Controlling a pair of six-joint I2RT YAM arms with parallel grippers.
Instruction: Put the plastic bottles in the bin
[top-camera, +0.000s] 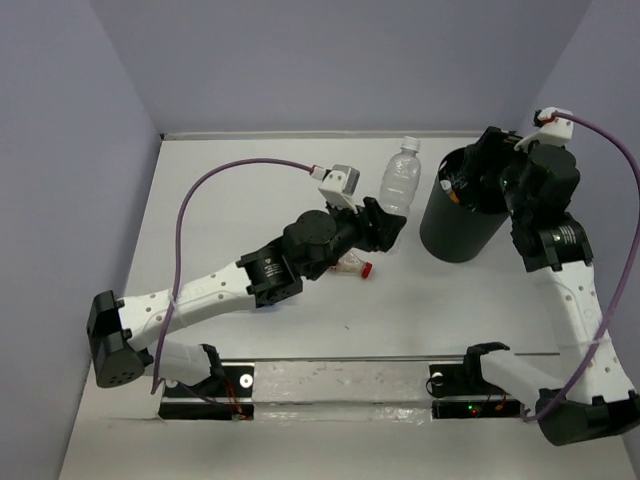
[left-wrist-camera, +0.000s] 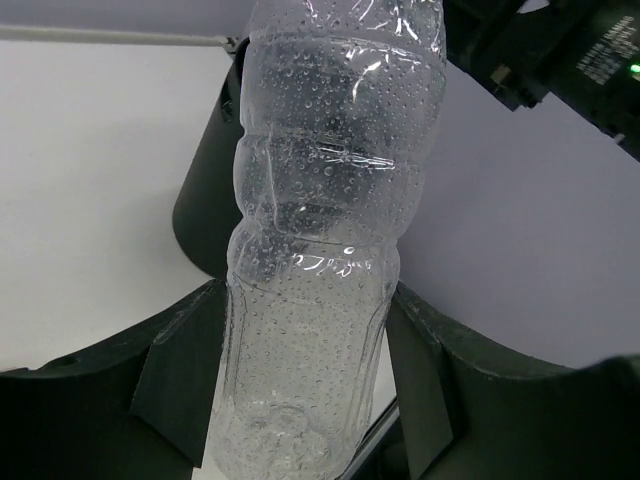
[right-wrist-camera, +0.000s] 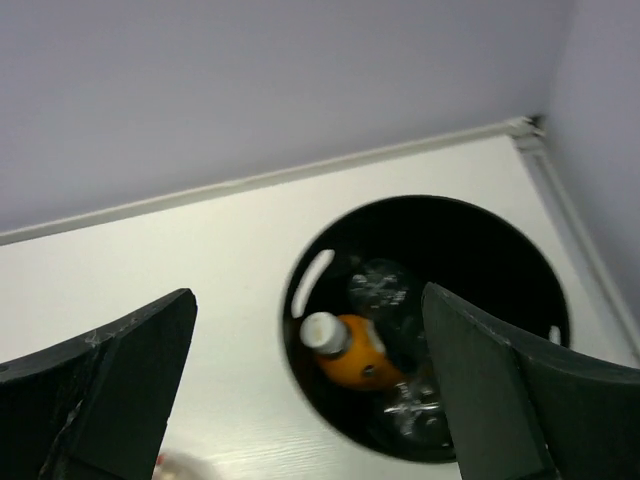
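L gripper (left-wrist-camera: 305, 385) clamps unlabelled bottle (left-wrist-camera: 325, 230); R gripper (right-wrist-camera: 308, 300) jaws wide, empty, above bin (right-wrist-camera: 480, 235). R wrist cam shows orange bottle (right-wrist-camera: 358, 364) inside; top cam does too.

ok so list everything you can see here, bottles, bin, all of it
unlabelled bottle: one, clear with white cap, held in the left gripper, left of the bin
red-capped bottle: one, clear, lying on the table, partly under the left arm
orange-liquid bottle: one, white cap, inside the bin
other bottles: at least two, clear, inside the bin; too dark to count surely
bin: one, black, far right of the table
table: one, white
cables: two, purple, one per arm
left gripper: black, shut on the unlabelled bottle
right gripper: black, open, above the bin
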